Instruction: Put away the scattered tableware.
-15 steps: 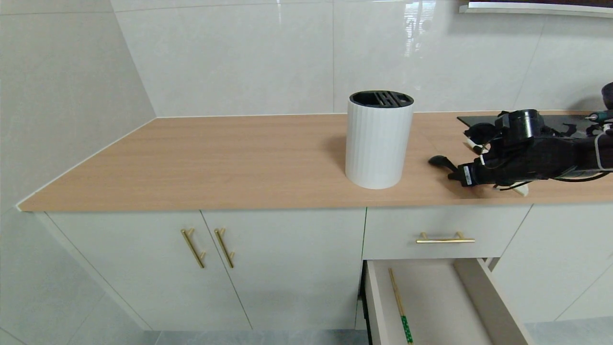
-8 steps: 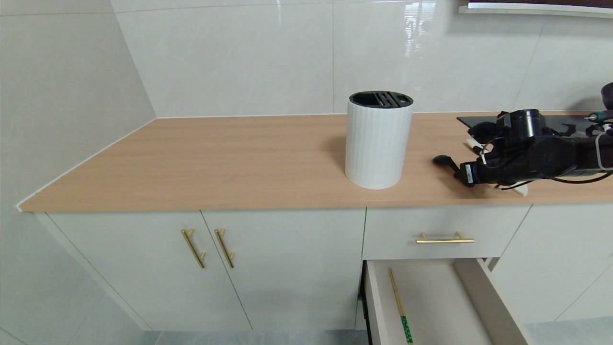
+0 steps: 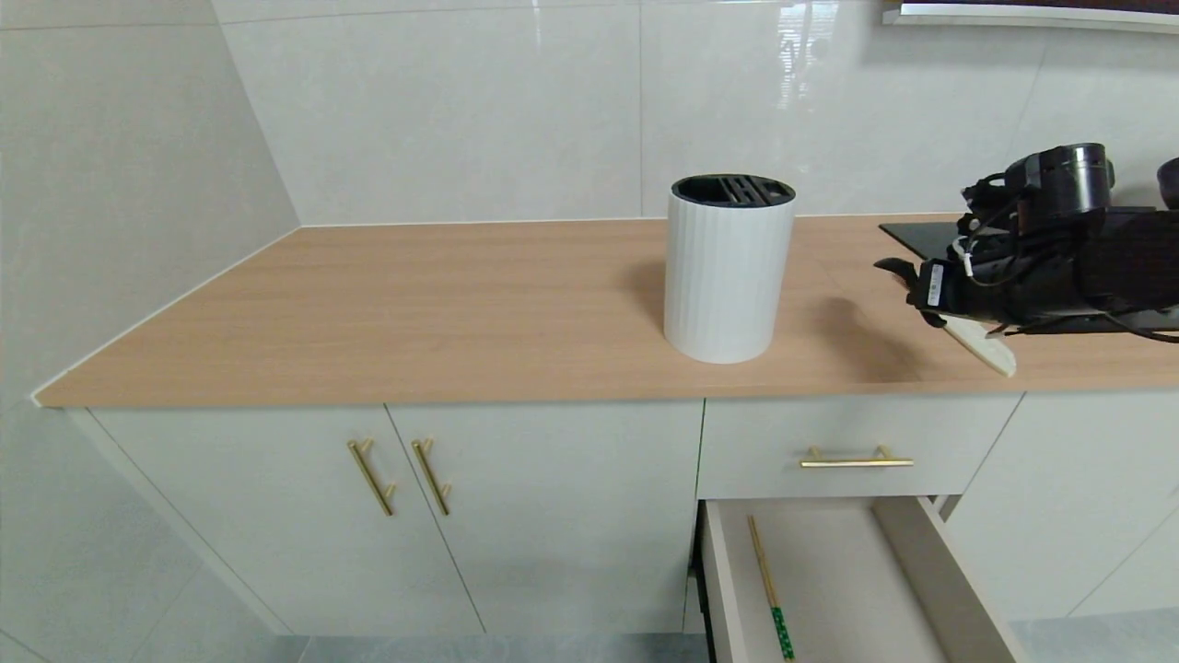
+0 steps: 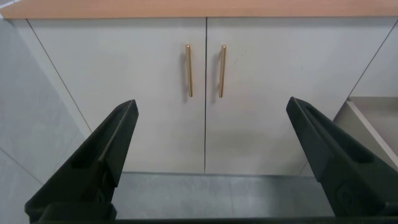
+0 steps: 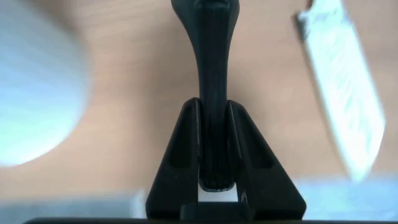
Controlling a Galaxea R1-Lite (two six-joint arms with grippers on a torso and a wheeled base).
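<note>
right gripper (image 5: 211, 124) pinching slim black plastic utensil (image 5: 208, 37) | long axis straight out past its fingertips | white ribbed cylindrical holder (image 3: 728, 276) near, beyond that tip, probably the drop spot

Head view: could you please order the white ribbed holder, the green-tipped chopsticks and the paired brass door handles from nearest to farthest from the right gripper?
1. White ribbed holder, on the counter beside the right gripper.
2. Green-tipped chopsticks, in the open drawer below.
3. Paired brass door handles, far left.

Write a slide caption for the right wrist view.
Right tool shut on a black utensil above the wooden counter, a white utensil nearby.
</note>
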